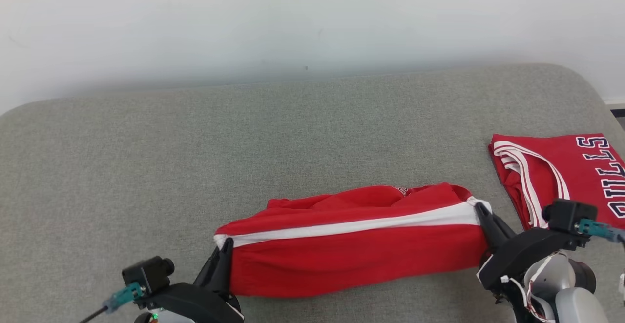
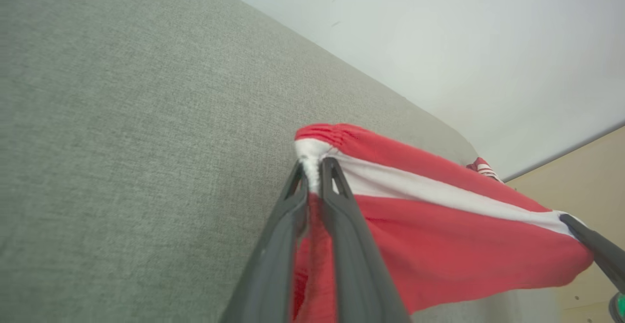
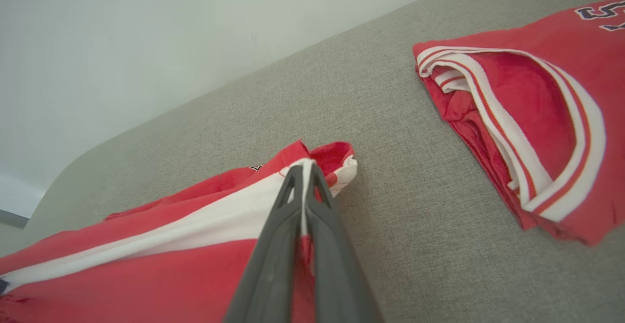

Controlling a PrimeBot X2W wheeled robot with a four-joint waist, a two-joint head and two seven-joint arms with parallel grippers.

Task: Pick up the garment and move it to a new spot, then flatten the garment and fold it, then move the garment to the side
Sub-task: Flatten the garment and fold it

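Twice pinched soft, light red fabric shorts (image 1: 351,259) at white stripe (image 1: 351,226) ends, judged surest hold, with right gripper (image 1: 481,209) clamped fully and left gripper (image 1: 227,246) narrowly closed on cloth.

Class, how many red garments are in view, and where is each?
2. The striped shorts are stretched between the left gripper and right gripper; the folded jersey lies to their right. Others could be out of frame.
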